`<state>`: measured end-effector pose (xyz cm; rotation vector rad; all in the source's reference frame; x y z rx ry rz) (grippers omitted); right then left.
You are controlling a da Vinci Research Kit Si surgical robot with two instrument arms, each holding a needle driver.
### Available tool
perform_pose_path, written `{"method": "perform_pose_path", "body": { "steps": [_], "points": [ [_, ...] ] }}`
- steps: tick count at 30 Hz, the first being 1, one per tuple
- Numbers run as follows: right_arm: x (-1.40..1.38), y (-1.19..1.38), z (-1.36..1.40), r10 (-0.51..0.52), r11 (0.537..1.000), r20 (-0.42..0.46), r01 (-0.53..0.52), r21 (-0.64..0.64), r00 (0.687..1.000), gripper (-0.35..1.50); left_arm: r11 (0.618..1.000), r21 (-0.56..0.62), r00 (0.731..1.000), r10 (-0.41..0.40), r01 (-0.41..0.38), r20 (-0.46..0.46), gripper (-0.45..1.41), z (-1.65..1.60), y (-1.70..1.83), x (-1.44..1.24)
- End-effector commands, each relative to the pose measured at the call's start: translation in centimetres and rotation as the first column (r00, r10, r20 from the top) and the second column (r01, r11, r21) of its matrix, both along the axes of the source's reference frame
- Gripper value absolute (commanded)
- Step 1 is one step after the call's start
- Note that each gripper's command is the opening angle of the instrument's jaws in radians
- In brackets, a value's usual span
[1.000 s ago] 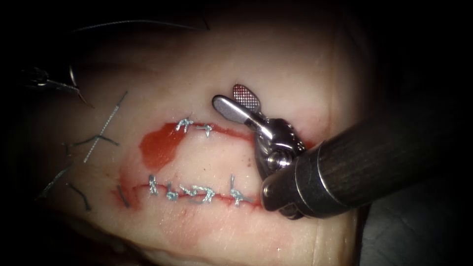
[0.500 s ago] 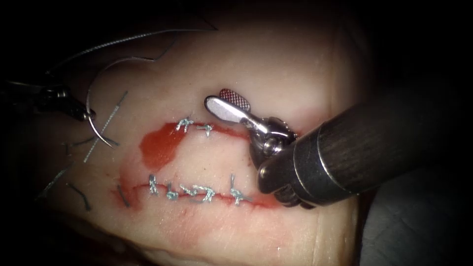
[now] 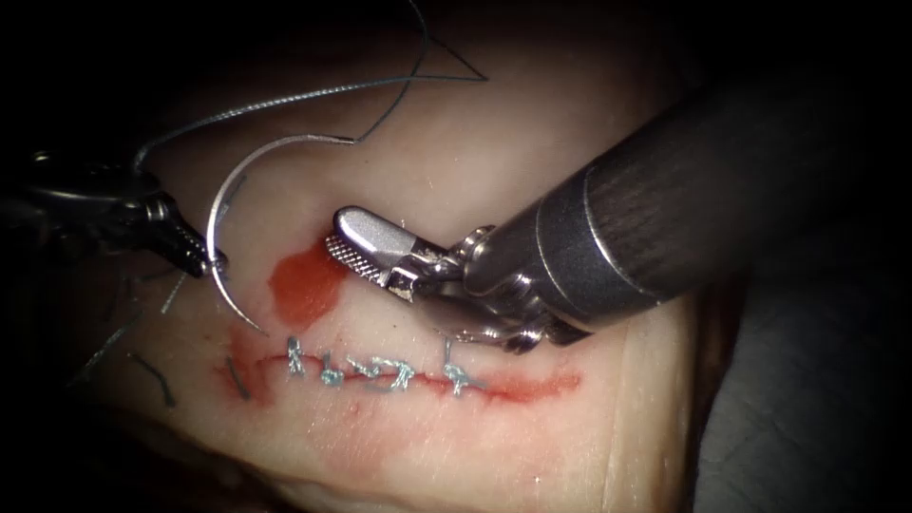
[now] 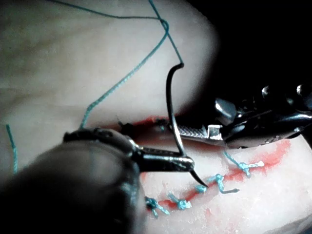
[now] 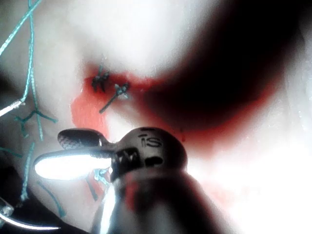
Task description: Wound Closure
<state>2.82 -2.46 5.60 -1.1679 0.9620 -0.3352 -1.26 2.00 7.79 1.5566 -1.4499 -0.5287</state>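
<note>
The left tool [image 3: 204, 255] is pinching the needle [image 3: 228, 204] with its jaws pressed together on the lower part of the curve, not far from the point. The needle is standing free above the tissue [image 3: 532, 123], just left of the red fluid [image 3: 304, 285] — its point is hanging near the left end of the lower cut [image 3: 522, 388] and is not in the tissue. In the left wrist view the same grip is showing: the left tool [image 4: 183, 163] is holding the needle [image 4: 170, 112] close to its tip.

The thread [image 3: 313, 95] is running from the needle's upper end up and away over the tissue.

The right tool [image 3: 351, 237] is holding nothing; its jaws are spread a little, lying just right of the red fluid and above the stitches [image 3: 380, 370] of the lower cut. In the right wrist view the right tool [image 5: 63, 153] is also slightly spread and empty.
</note>
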Motion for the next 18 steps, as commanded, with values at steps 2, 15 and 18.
{"method": "perform_pose_path", "body": {
  "steps": [2, 15, 18],
  "points": [
    [0.19, 0.06, 0.06, 0.027, 1.000, 0.008, -0.027, 0.011, 1.000, 0.99, 1.000, -0.002, 1.000, 0.003, -0.003, 0.002, -0.45, 0.05, -0.01, -0.11],
    [0.24, 0.27, 0.04, 0.072, 0.997, 0.057, -0.071, -0.010, 0.996, 0.88, 0.997, 0.035, 0.997, 0.074, -0.074, -0.015, -0.45, 0.17, -0.15, -0.32],
    [0.25, 0.29, 0.03, 0.079, 0.997, 0.071, -0.078, -0.020, 0.994, 0.89, 0.996, 0.040, 0.997, 0.081, -0.081, -0.018, -0.45, 0.18, -0.16, -0.33]
  ]
}}
